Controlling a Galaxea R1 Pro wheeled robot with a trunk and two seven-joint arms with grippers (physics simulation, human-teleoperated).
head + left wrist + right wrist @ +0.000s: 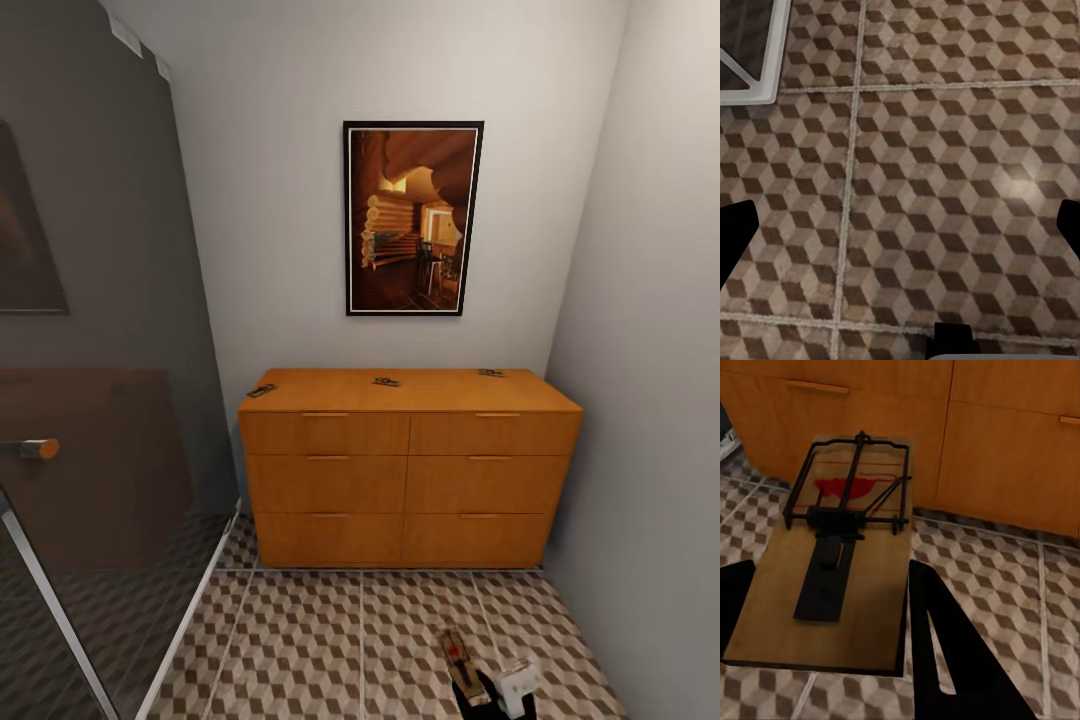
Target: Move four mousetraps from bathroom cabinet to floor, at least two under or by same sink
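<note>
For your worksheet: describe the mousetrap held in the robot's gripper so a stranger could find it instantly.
Start at the orange-brown cabinet under the framed picture, then drop to the cube-patterned floor in front. There the right gripper holds a mousetrap; the other three lie on the cabinet top.

Hanging on the white back wall: a tall picture in a black frame, full of orange and brown shapes, a bit like a log house. Off to the left of the picture, a big dark glass shower screen, with a faint copy of the room shining in it. Lower than the picture, on that glass, a short round handle with an orange-brown tip. Under the glass, a white frame rail. To the right of the picture, a plain grey side wall.
</note>
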